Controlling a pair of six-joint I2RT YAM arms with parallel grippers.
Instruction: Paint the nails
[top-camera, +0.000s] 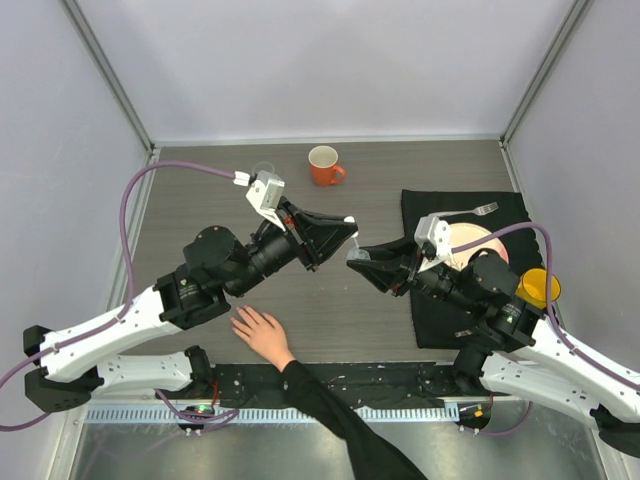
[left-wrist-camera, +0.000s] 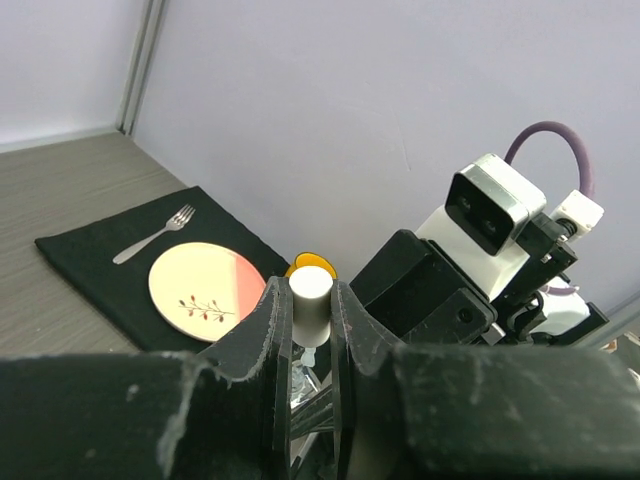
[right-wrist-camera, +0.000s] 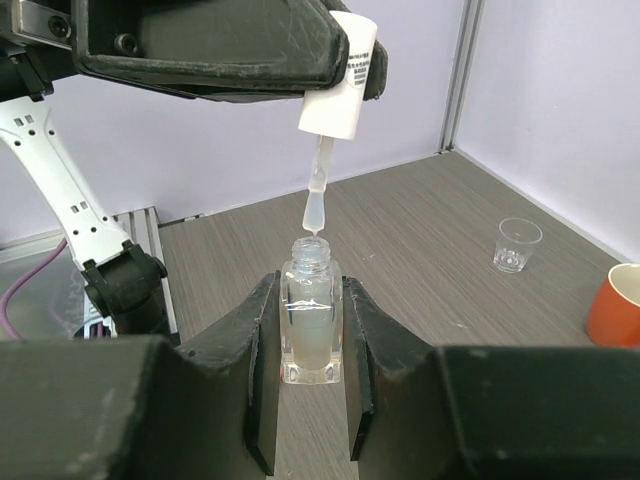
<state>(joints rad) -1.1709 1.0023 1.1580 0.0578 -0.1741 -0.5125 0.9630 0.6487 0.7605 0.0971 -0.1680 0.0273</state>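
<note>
A bare human hand (top-camera: 262, 333) with a black sleeve lies flat near the table's front edge, fingers spread; its nails are too small to make out. My left gripper (top-camera: 350, 232) is shut on the white cap (left-wrist-camera: 310, 303) of the polish brush (right-wrist-camera: 316, 196). The brush tip hangs just above the open neck of the clear bottle (right-wrist-camera: 311, 325). My right gripper (top-camera: 356, 257) is shut on that bottle and holds it above the table, right of the hand. The two grippers meet mid-table.
An orange mug (top-camera: 324, 165) and a small clear cup (top-camera: 263, 168) stand at the back. A black mat (top-camera: 430, 310) on the right holds a plate (top-camera: 468, 240), a fork (top-camera: 484, 209) and a yellow cup (top-camera: 538, 287). Grey walls enclose the table.
</note>
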